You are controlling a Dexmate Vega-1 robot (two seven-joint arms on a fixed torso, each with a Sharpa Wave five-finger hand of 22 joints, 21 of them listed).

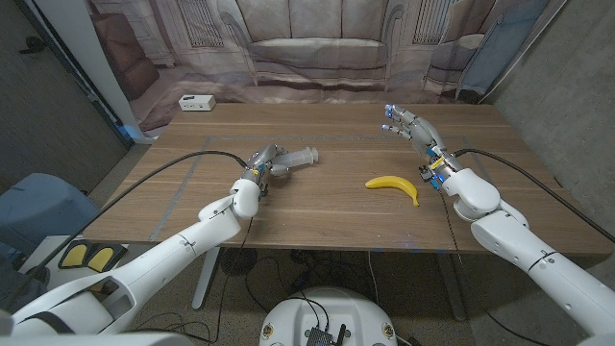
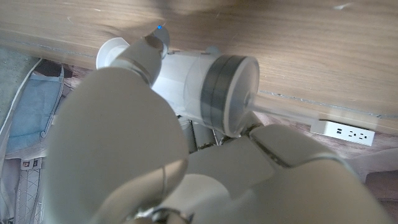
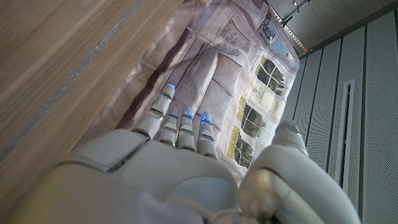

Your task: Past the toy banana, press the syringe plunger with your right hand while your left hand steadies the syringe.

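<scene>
A clear syringe (image 1: 296, 157) lies on the wooden table (image 1: 336, 207) left of centre, its barrel pointing toward the table's middle. My left hand (image 1: 262, 163) grips its near end; in the left wrist view the barrel (image 2: 186, 78) and the plunger's dark seal (image 2: 217, 93) sit between my fingers (image 2: 146, 53). The yellow toy banana (image 1: 394, 185) lies right of centre, nearer the front edge. My right hand (image 1: 411, 130) hovers over the far right of the table behind the banana, fingers straight and apart, holding nothing. In the right wrist view its fingers (image 3: 180, 121) stretch toward the backdrop.
A white power strip (image 1: 196, 102) sits at the table's far left corner, seen also as a power strip (image 2: 345, 130) in the left wrist view. A printed backdrop (image 1: 317, 48) hangs behind the table. Black cables (image 1: 192, 161) run along both arms.
</scene>
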